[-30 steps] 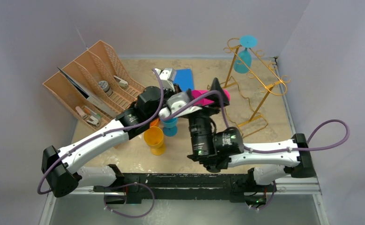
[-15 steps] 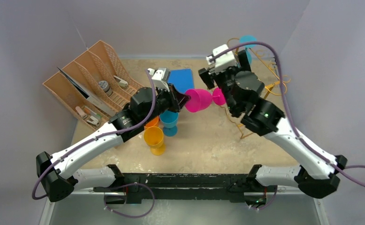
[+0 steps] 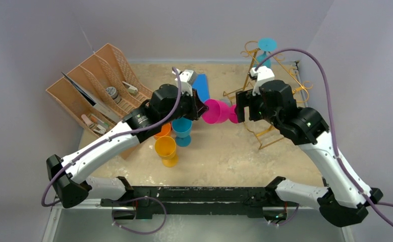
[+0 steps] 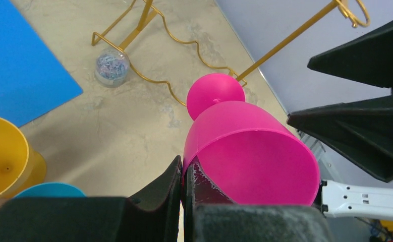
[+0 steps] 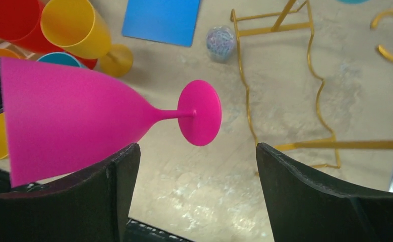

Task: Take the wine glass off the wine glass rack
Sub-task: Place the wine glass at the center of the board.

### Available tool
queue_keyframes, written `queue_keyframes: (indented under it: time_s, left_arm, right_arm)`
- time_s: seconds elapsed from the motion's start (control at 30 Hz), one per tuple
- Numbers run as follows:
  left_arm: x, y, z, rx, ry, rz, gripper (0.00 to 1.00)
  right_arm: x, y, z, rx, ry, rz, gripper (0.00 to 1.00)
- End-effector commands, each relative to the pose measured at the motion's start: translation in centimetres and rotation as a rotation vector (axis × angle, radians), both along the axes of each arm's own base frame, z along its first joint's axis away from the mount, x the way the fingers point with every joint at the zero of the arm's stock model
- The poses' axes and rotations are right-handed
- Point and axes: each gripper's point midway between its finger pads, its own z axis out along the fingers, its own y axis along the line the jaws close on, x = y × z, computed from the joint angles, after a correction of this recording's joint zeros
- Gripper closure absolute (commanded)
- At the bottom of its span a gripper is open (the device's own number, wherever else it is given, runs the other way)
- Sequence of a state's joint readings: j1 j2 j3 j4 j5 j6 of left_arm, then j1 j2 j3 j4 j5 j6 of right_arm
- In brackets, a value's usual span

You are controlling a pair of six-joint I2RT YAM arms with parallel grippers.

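Left pincer (image 4: 182, 174) clamped on rim of pink wine glass (image 4: 244, 146), mid-air, clear of rack (image 4: 285, 43); right pincer (image 5: 197, 151) wide near its foot; likely light, stiff, slippery plastic; best gripped at stem.

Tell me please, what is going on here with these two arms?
The left gripper is shut on the rim of a pink wine glass and holds it sideways above the table. The right gripper is open, close to the glass's foot, and does not grip it. A teal wine glass hangs upside down on the gold wine glass rack.
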State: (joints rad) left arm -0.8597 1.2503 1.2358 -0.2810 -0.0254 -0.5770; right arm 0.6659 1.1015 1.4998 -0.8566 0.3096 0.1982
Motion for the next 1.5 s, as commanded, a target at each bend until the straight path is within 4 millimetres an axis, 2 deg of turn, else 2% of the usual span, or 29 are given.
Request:
queue_keyframes:
  time_s: [0.0, 0.13, 0.37, 0.5, 0.83, 1.1, 1.23, 1.37, 1.47]
  left_arm:
    - [-1.1, -0.6, 0.3, 0.079, 0.025, -0.098, 1.00]
    - [-1.3, -0.7, -0.9, 0.156, 0.063, -0.120, 1.00]
    - [-1.8, -2.4, -1.9, 0.292, 0.053, -0.120, 1.00]
    - [-2.3, -3.6, -2.9, 0.381, 0.051, -0.117, 1.00]
    - [-1.8, -4.0, -4.3, 0.512, 0.047, -0.024, 1.00]
    - [-2.4, -5.2, -3.7, 0.475, 0.037, -0.035, 1.00]
    - [-2.6, -5.4, -3.8, 0.481, 0.039, -0.035, 1.00]
    - [-2.7, -5.6, -4.2, 0.496, 0.044, -0.026, 1.00]
    - [-2.8, -5.6, -4.6, 0.505, 0.050, -0.017, 1.00]
  right_arm:
    - [-3.7, -0.6, -0.1, 0.140, 0.082, -0.010, 0.15]
    - [-5.4, -1.3, -0.2, 0.209, 0.094, -0.034, 0.21]
    - [-6.8, 0.1, -1.9, 0.232, 0.228, 0.002, 0.34]
    - [-6.7, 1.3, -2.9, 0.264, 0.276, 0.014, 0.37]
    - [-6.8, 1.7, -3.4, 0.286, 0.304, 0.001, 0.40]
    - [-6.1, 1.3, -6.4, 0.254, 0.342, -0.072, 0.48]
    - [-5.6, 2.0, -6.9, 0.282, 0.344, -0.071, 0.56]
    - [-5.4, 2.4, -7.4, 0.281, 0.361, -0.078, 0.52]
    - [-5.0, 2.1, -7.6, 0.281, 0.349, -0.106, 0.52]
